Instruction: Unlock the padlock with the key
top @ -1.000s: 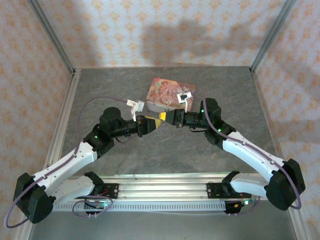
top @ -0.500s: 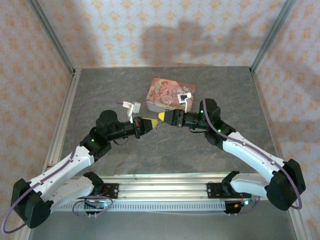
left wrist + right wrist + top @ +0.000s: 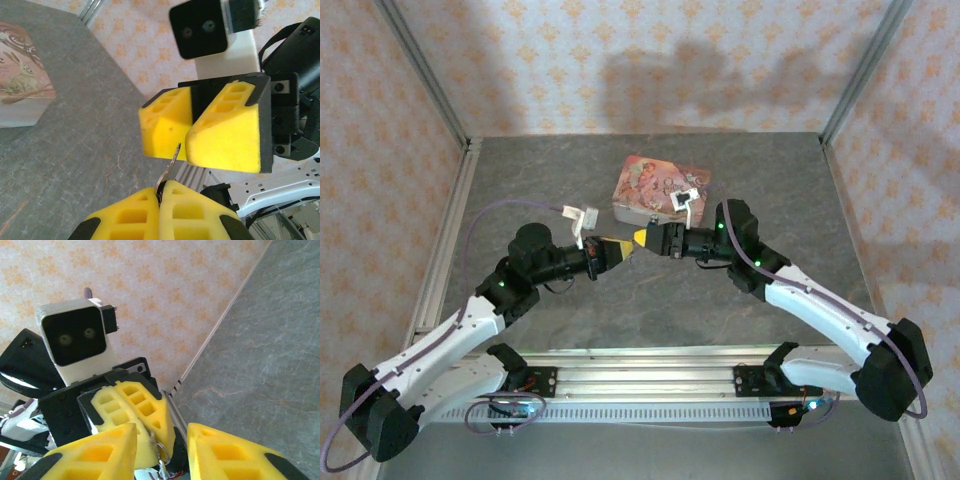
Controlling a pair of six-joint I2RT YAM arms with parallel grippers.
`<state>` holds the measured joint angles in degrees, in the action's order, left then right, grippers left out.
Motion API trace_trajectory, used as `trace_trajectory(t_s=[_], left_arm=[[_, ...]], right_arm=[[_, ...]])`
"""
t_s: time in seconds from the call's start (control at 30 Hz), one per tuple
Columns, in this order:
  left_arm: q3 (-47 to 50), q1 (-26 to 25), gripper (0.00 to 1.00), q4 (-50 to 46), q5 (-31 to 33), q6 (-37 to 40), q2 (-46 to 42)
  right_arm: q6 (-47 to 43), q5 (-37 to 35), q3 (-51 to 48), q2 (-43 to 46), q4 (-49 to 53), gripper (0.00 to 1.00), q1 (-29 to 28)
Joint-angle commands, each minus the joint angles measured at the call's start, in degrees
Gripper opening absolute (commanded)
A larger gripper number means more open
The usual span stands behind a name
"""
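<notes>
Across the grey table, both arms have stayed near the middle. The tips met over the near edge of the pink tin a second ago, and they are still close together there. The left gripper has gone from a hair apart to pressed tight, pinching a thin metal sliver. That's the key by my read, its blade poking up at the other tool. The right gripper, clamped a second ago, now stands spread with nothing between its pads. It looks like a hand-over, with the key now on the left. Where the padlock sits I cannot tell, so there's no unlocking yet.
</notes>
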<state>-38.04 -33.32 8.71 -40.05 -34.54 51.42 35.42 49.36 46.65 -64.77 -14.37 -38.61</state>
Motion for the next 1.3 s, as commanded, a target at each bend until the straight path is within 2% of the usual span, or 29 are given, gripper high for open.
trace_trajectory(t_s=[0.0,0.13,0.27,0.3,0.37,0.47,0.67,0.83,0.93,1.13,1.27], left_arm=[[-0.8,0.3,0.00,0.1,-1.3,-0.2,0.3],[-0.5,0.3,0.00,-0.1,-1.6,-0.2,0.4],[-0.2,0.3,0.00,-0.6,-1.4,0.1,0.2],[-0.2,0.3,0.00,-1.3,-0.7,0.3,0.1],[-0.4,0.4,0.00,-3.8,1.3,1.2,-0.2],[-0.7,1.1,0.00,-7.5,3.9,1.8,0.2],[-2.8,5.0,0.00,-13.3,7.9,3.2,3.7],[-5.5,9.6,0.00,-15.3,10.1,3.6,9.2],[-8.6,12.9,0.00,-15.6,10.9,6.6,13.8],[-19.9,19.0,0.00,-17.8,14.9,10.8,28.2],[-31.3,21.3,0.00,-19.3,15.5,13.0,41.6]], right_arm=[[-0.4,0.1,1.9,-0.1,-1.6,0.20,-0.2],[-0.2,-0.2,1.3,-0.2,-2.7,0.01,-0.2],[-0.3,-1.7,1.2,-0.3,-1.6,0.01,-0.2],[-0.7,-2.8,1.5,-0.1,-0.3,0.09,-0.2],[-2.3,-6.2,2.3,0.2,4.1,0.34,-0.2],[-5.6,-14.1,4.9,0.6,14.1,0.46,-0.1],[-6.3,-32.2,8.8,-2.6,28.8,0.50,2.7],[-9.4,-40.7,12.8,-11.8,33.7,0.49,2.8],[-8.9,-48.0,15.9,-16.4,36.4,0.51,3.9],[-5.1,-49.4,20.2,-22.1,35.9,0.59,13.0],[-5.0,-44.4,25.1,-28.9,37.1,0.66,17.9]])
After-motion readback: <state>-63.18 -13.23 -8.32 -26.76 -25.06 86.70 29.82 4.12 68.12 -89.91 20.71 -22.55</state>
